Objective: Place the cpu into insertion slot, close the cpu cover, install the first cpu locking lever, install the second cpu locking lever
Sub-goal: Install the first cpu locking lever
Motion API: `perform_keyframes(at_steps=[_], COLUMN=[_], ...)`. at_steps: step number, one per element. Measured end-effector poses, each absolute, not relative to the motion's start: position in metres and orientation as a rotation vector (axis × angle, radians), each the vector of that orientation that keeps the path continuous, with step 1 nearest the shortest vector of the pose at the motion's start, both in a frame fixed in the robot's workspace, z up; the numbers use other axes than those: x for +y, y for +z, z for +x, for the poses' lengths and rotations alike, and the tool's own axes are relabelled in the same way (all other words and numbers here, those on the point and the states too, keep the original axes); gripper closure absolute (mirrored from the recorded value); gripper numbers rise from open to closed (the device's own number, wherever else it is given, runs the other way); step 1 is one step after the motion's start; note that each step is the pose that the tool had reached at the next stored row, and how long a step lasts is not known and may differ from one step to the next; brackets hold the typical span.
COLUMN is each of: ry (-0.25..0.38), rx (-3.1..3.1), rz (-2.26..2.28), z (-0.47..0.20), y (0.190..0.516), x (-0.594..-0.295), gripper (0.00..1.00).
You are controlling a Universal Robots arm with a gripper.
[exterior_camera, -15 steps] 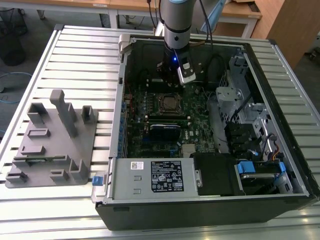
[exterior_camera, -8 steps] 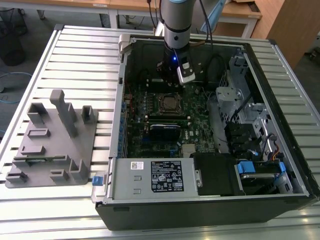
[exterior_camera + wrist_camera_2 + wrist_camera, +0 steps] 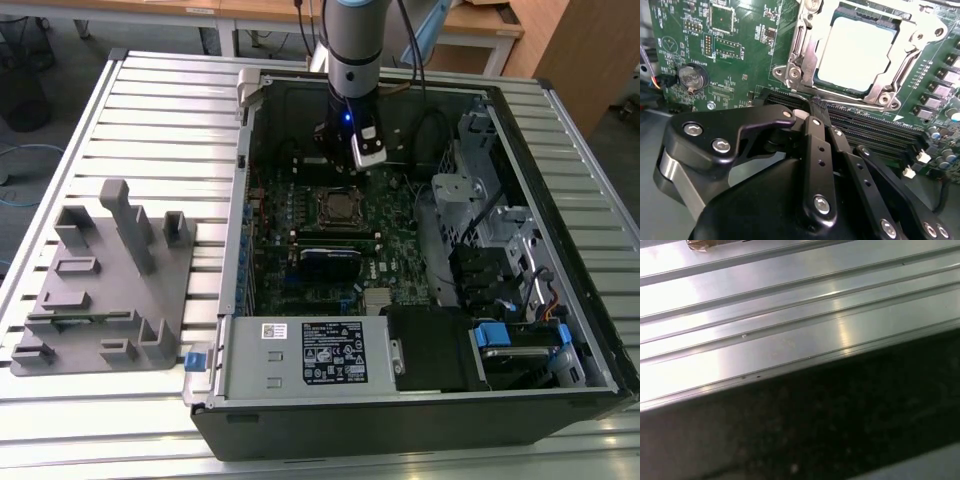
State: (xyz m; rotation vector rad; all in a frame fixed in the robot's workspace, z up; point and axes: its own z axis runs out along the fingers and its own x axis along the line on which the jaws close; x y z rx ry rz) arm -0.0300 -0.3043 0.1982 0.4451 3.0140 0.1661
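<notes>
Lab: slotted aluminium bench (image 3: 120, 110), open computer case (image 3: 420, 420), wooden desks (image 3: 470, 25).

The chip (image 3: 856, 52) has a dull, smooth, pale silver metal top. Around it, the cover frame (image 3: 805, 55) is bright bare metal, slightly scuffed, with shiny screw heads. The circuit board (image 3: 740, 55) is glossy green, with a shiny round metal battery (image 3: 692, 76) at nine o'clock from the chip. The gripper (image 3: 812, 117) is matt black plastic or coated metal with polished bolts. The table (image 3: 790, 315) is ribbed, brushed aluminium, reflecting light. The fixture block (image 3: 110, 280) looks matt grey plastic.
</notes>
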Motion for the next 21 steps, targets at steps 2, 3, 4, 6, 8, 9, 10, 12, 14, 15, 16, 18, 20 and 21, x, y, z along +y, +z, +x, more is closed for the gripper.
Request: perform_keyframes(at_steps=[2,3,4,6,8,9,10,12,14,15,16,18,20,21], ry=[0.166,0.166,0.166,0.166,0.166,0.166,0.166,0.166,0.166,0.166,0.166,0.166,0.166,0.166], rx=[3.013,3.013,3.013,3.013,3.013,3.013,3.013,3.013,3.013,3.013,3.013,3.013,3.014,3.014], rz=[0.451,0.451,0.451,0.451,0.451,0.451,0.451,0.451,0.451,0.450,0.450,0.448,0.447,0.447], z=[-0.0299,-0.0299,-0.0299,-0.0299,-0.0299,-0.0299,-0.0299,-0.0299,-0.0296,-0.0293,-0.0290,-0.0279,-0.0267,-0.0263], y=[0.1982,0.1982,0.1981,0.1982,0.1981,0.1982,0.1982,0.1982,0.1982,0.1982,0.1982,0.1982,0.1981,0.1981], x=[-0.3041,-0.3041,-0.3040,-0.3040,-0.3039,-0.3039,-0.3039,-0.3038,-0.3038,-0.3038,-0.3038,-0.3038,-0.3038,-0.3038], gripper=[0.89,0.89,0.89,0.89,0.89,0.89,0.89,0.89,0.89,0.89,0.89,0.89,0.89,0.89])
